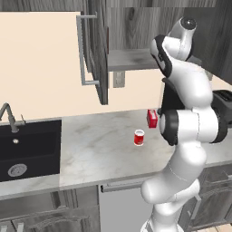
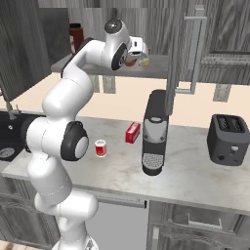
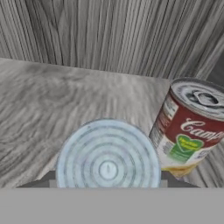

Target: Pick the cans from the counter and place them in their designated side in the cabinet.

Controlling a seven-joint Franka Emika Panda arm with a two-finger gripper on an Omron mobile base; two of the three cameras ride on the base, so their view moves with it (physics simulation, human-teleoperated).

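My gripper [image 2: 138, 50] reaches into the open cabinet [image 2: 215, 34], just above its grey shelf [image 2: 158, 70]. It is shut on a can whose ribbed silvery top [image 3: 107, 162] sits between my two dark fingertips [image 3: 44, 178]. A second can [image 3: 189, 127], red and white with a yellow-orange patch on its label, stands upright on the shelf close to the right of the held one. A red can with a white band [image 1: 139, 137] [image 2: 100, 147] stands on the marbled counter [image 1: 95, 149], far below the gripper.
A small red box [image 1: 152, 118] [image 2: 132, 132] stands behind the counter can. A black coffee machine [image 2: 155, 132] and a toaster [image 2: 228, 139] are to the right. The black sink [image 1: 27, 147] lies left. The open cabinet door with its bar handle [image 1: 81, 50] hangs beside the shelf. A dark jar [image 2: 75, 36] stands far left on it.
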